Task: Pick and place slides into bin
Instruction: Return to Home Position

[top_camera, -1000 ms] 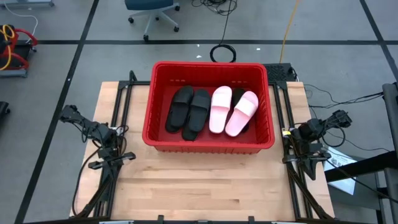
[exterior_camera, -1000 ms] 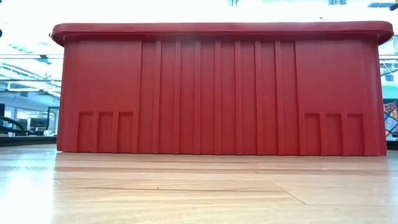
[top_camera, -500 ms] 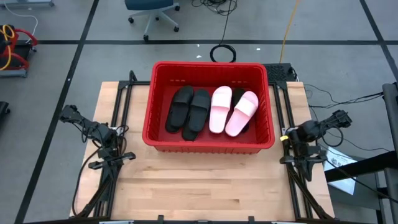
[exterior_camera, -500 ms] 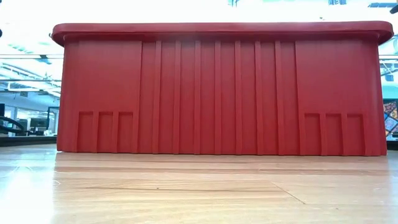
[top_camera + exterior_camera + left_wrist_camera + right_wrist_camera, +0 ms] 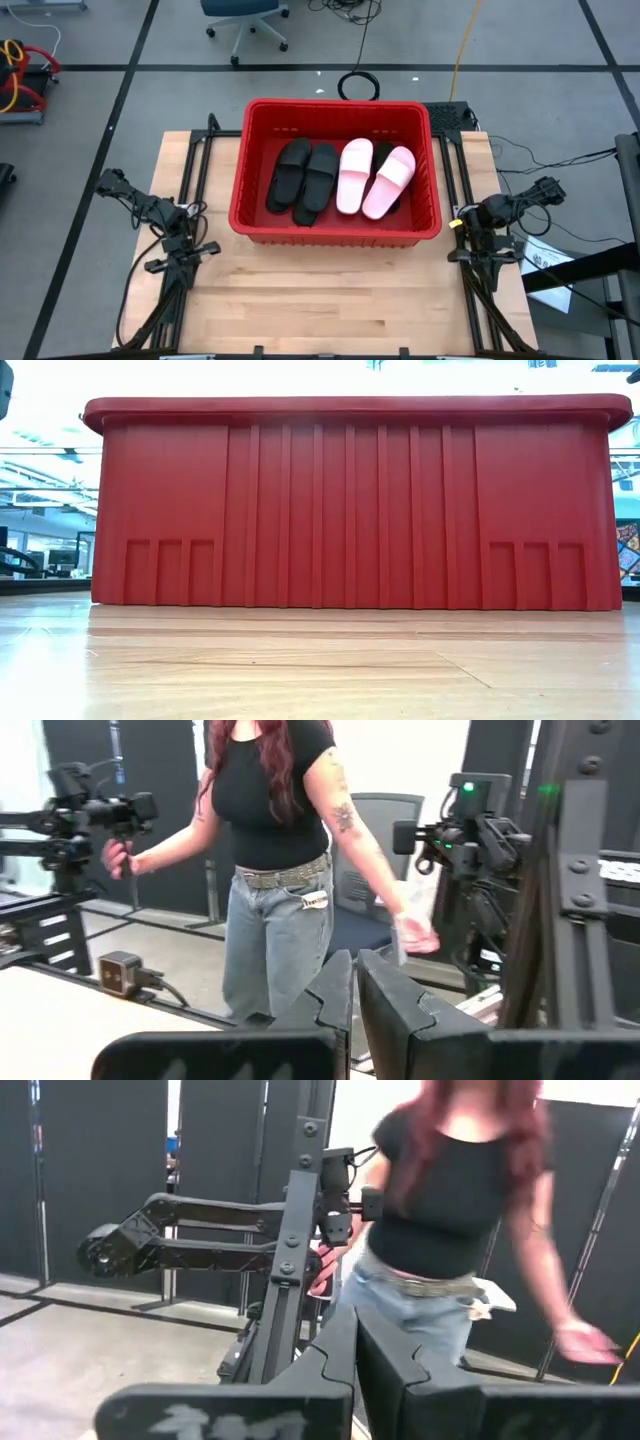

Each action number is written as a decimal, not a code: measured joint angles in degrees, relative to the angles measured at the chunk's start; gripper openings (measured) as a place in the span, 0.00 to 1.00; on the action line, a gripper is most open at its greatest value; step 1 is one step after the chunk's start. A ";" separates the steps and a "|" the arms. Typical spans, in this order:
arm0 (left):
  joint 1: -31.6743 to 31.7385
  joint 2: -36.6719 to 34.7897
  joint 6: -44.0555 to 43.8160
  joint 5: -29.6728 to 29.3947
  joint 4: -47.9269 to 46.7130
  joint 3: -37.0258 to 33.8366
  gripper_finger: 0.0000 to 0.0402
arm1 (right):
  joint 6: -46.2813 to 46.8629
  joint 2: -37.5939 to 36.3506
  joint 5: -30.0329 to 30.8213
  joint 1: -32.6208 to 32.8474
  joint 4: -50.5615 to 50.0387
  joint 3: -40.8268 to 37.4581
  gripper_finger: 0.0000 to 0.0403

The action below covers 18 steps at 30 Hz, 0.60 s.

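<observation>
The large red ribbed plastic bin (image 5: pixel 337 103) is being kept at the far middle of the pale wooden surface (image 5: pixel 330 290), unmoved since a second ago. Inside it, the pale pink pair of slides (image 5: pixel 355 175) is being held side by side with a black wide-strap pair (image 5: pixel 318 180), neither shifted. At the surface's right edge the right arm (image 5: pixel 495 212) is being tucked slightly tighter than before, and the right pincer (image 5: pixel 355 1320) is being kept closed on nothing. At the left edge the left arm (image 5: pixel 160 213) is being left folded as it was, with the left pincer (image 5: pixel 354 965) likewise pressed closed and empty.
</observation>
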 joint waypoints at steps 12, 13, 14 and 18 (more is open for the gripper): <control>0.00 0.00 -0.13 -4.15 0.31 -0.02 0.06 | 1.92 0.00 0.95 0.00 0.04 0.00 0.00; 0.00 0.00 -0.13 -4.16 0.32 -0.02 0.06 | 1.92 0.01 0.95 0.00 0.04 0.00 0.00; 0.00 0.00 -0.13 -4.16 0.33 -0.02 0.06 | 1.92 0.00 0.95 0.00 0.04 0.00 0.00; 0.00 0.00 -0.13 -4.16 0.35 -0.02 0.06 | 1.92 0.01 0.93 0.00 0.04 0.00 0.00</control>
